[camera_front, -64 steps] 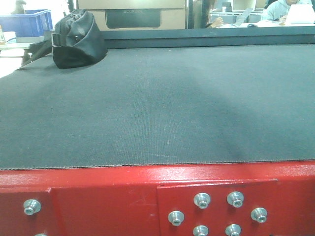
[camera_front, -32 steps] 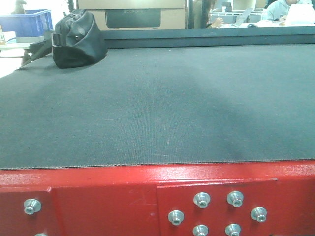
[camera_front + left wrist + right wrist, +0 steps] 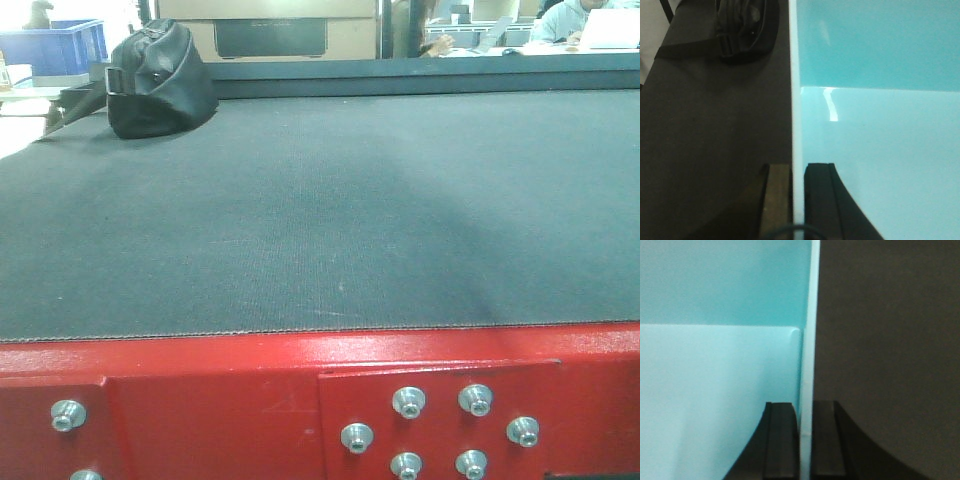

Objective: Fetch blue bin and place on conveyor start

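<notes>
I am gripping the blue bin [image 3: 880, 150] from both sides. My left jaws are pinching its left wall, one inside the tub and one outside. My right jaws are clenching the right wall of the bin [image 3: 715, 365] the same way. The thin pale rim is running straight up between each pair. Outside both walls the dark belt surface of the conveyor start [image 3: 320, 200] is showing, but I cannot tell whether the bin is touching it. The front view is not showing the bin. It is showing the red frame [image 3: 200, 400] with silver bolts [image 3: 408, 402] at the near edge. A black bag [image 3: 155, 80] is lying on the far left of the belt.
</notes>
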{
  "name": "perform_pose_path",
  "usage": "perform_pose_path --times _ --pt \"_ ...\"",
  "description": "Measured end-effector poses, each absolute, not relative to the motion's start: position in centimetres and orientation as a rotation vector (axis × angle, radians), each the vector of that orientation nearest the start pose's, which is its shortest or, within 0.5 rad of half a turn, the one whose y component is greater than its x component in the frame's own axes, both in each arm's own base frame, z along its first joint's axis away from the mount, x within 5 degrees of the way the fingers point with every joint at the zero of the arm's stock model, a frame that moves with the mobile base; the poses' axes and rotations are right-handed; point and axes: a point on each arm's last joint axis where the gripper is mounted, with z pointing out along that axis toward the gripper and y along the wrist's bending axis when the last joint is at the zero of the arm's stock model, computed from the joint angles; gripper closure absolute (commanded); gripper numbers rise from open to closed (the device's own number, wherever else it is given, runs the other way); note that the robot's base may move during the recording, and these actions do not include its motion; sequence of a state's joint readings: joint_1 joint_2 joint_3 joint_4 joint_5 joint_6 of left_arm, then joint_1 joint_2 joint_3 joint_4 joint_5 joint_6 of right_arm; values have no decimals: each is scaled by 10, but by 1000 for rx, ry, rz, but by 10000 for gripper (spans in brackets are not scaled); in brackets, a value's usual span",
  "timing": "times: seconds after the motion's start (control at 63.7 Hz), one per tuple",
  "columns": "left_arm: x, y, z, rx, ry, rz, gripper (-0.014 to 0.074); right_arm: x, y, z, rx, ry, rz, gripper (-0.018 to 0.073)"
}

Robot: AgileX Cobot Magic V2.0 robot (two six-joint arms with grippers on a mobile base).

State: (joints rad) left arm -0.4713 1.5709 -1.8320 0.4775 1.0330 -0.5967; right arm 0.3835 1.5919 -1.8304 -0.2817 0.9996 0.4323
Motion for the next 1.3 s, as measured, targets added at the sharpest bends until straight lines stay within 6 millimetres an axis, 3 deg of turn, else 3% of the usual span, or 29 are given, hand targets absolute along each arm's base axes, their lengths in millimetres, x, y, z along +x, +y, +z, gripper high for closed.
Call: perform_pose_path --times 0.424,0.596,0.816,0.863,0.926,1.02,1.099,1.24,1.303 --pt "345 -114 334 -58 2253 -51 708 354 120 332 -35 2317 111 722" --pt "357 -117 302 -48 2323 -22 708 370 125 293 -34 2403 85 722" --pt "368 -121 276 -32 2382 3 708 380 128 271 -33 2452 67 720" --pt "370 -122 271 -32 2391 8 708 381 129 266 -36 2461 62 692" --pt "372 -121 267 -33 2401 14 701 383 129 261 -39 2468 60 585" --pt "373 -122 265 -30 2404 14 605 386 129 257 -38 2467 62 344" --pt "374 -123 266 -24 2389 -2 455 388 131 257 -37 2453 81 161" --pt "374 -128 267 -9 2374 -26 162 392 131 263 23 2421 148 95" --pt "374 -130 267 -16 2368 -37 103 393 129 265 36 2410 158 95"
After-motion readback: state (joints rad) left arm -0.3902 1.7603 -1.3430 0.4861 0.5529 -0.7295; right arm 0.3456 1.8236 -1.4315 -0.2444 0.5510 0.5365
